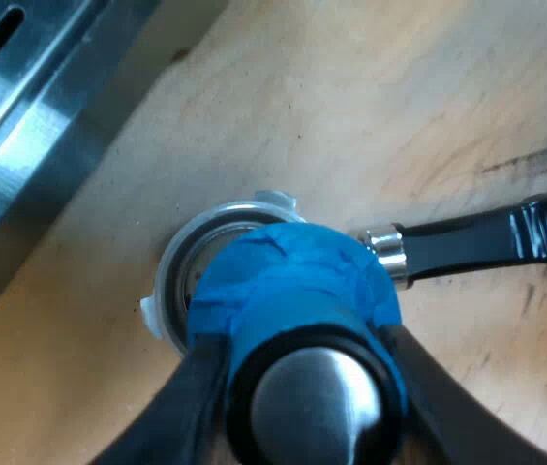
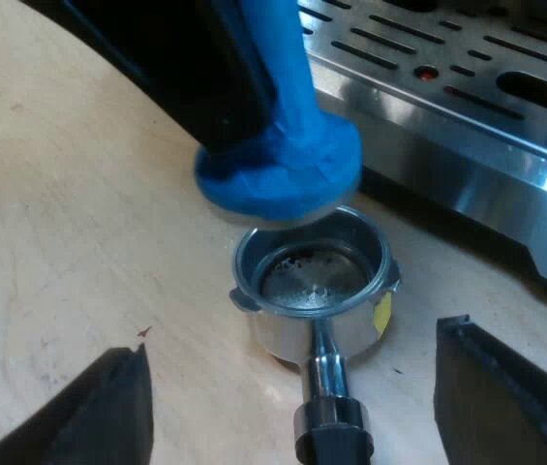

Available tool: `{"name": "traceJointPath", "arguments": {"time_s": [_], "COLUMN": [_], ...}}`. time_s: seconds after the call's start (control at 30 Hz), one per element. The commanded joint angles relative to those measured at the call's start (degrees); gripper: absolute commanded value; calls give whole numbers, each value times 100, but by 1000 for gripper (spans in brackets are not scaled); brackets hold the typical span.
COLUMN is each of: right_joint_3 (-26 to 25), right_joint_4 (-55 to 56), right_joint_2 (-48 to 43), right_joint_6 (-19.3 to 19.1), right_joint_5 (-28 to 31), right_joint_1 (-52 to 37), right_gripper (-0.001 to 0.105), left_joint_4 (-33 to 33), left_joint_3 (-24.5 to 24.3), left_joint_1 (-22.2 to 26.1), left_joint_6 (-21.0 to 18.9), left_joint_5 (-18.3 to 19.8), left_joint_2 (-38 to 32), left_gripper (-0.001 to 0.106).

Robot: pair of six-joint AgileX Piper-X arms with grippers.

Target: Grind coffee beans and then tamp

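Just above the metal holder [image 2: 350, 329], the left gripper [image 1: 297, 387] clamps the blue tamper [image 1: 292, 281] off-centre; the right gripper [image 2: 292, 387] gapes astride its handle [image 1: 476, 242], so pressing could tip the metal holder.

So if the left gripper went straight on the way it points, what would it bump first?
Likely the metal holder: the blue tamper held by the left gripper hangs over its basket rim, though depth is unclear.

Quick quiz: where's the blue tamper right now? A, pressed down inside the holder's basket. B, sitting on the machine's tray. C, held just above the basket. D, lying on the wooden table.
C: the left end effector grips the blue tamper, and the open basket of the metal holder shows beneath it.
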Motion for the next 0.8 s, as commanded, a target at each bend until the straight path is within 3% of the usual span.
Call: {"name": "traceJointPath", "arguments": {"time_s": [0.03, 0.8], "right_joint_3": [-18, -18], "right_joint_4": [-45, -45], "right_joint_2": [-47, -47], "right_joint_6": [-46, -46], "right_joint_5": [-17, -17], "right_joint_1": [10, 10], "right_gripper": [62, 62], "left_joint_4": [-120, -460], "left_joint_3": [-51, -51], "left_joint_1": [-11, -11], "left_joint_6": [35, 35], "left_joint_5": [-7, -185], "left_joint_2": [124, 945], "left_gripper": [0, 0]}}
